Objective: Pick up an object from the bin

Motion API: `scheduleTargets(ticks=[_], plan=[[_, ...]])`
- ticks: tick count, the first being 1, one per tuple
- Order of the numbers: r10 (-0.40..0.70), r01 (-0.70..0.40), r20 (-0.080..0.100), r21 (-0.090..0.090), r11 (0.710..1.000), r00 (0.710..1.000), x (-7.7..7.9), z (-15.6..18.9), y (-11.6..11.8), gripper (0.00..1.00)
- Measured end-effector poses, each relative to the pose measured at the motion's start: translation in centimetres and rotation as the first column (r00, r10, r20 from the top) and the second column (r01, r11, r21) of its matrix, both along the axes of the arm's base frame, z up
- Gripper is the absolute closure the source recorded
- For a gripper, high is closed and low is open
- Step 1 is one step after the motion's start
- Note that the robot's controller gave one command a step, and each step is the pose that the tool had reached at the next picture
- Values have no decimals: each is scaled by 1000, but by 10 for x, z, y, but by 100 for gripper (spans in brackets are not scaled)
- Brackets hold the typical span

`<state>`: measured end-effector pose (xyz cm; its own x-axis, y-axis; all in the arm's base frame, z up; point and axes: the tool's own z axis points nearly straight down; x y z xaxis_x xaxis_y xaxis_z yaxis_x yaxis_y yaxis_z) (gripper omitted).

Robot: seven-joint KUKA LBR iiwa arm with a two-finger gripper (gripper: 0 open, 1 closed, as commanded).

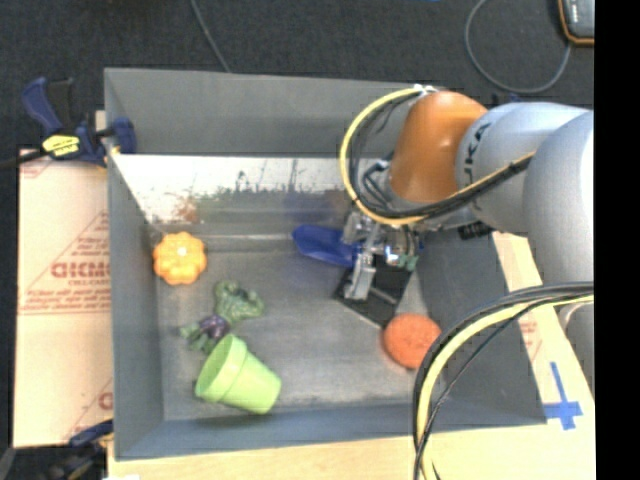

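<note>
My gripper reaches down in the right half of the bin, under the arm's orange cover. It stands over the left edge of a flat black block lying on the bin floor. A dark blue scoop-shaped piece lies just to its left, touching or nearly touching the gripper. A rough orange ball rests below and to the right of the black block.
On the left side lie a small orange pumpkin, a green and purple toy figure and a light green cup tipped on its side. The arm covers the upper part of the bin's right wall.
</note>
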<state>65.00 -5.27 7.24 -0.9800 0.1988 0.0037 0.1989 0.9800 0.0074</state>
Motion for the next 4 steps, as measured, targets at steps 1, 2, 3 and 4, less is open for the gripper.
scheduleTargets(ticks=[1, 2, 3, 4], plan=[[-249, 249, 5, -1, 969, 969, -2, -1, 83, 0], [-203, 203, -2, -4, 979, 979, -5, -1, 44, 0], [-319, 319, 12, 5, 948, 948, -11, 0, 170, 100], [-318, 318, 12, 5, 948, 948, -11, 0, 170, 100]])
